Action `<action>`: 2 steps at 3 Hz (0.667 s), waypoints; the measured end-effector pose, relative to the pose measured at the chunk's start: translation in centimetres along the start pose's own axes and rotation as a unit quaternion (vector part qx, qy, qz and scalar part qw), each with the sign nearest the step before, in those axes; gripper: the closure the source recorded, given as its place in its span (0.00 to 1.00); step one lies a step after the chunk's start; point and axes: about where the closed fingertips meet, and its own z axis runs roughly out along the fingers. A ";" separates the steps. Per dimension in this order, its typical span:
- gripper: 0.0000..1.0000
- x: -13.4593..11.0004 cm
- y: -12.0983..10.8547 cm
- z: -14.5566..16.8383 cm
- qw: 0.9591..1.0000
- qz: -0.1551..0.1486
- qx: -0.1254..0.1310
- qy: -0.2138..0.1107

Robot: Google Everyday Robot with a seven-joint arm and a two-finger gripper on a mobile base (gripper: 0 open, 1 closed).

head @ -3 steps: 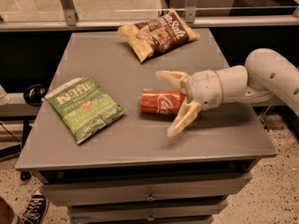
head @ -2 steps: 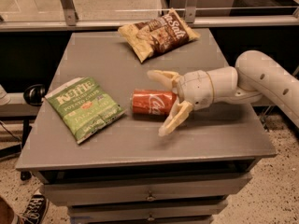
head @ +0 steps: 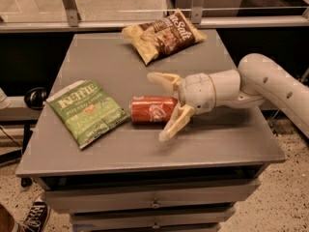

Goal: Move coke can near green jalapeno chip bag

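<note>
Sliding left now, the coke can (head: 153, 109) and the gripper (head: 159, 108) are both edging closer to the green chip bag (head: 89, 111) than 1 second ago. It is lying on its side mid-table (head: 227, 137), just right of the bag, not touching. Fingers are standing wide apart, straddling the can, not clamping. It's looking light, smooth, thin-walled and ready to roll; squeezing gently across mid-barrel seems safest.

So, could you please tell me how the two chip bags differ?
The green bag lies at the table's front left; the brown bag lies at the back. The green bag looks flat, the brown bag puffier. Only the green bag has the can beside it, with the open pincer straddling it. Both lie face up.
</note>
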 end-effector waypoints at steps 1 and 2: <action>0.00 -0.1 -0.1 -0.9 1.000 -0.002 0.008 0.009; 0.00 -0.2 -0.4 -2.3 0.999 -0.007 0.019 0.024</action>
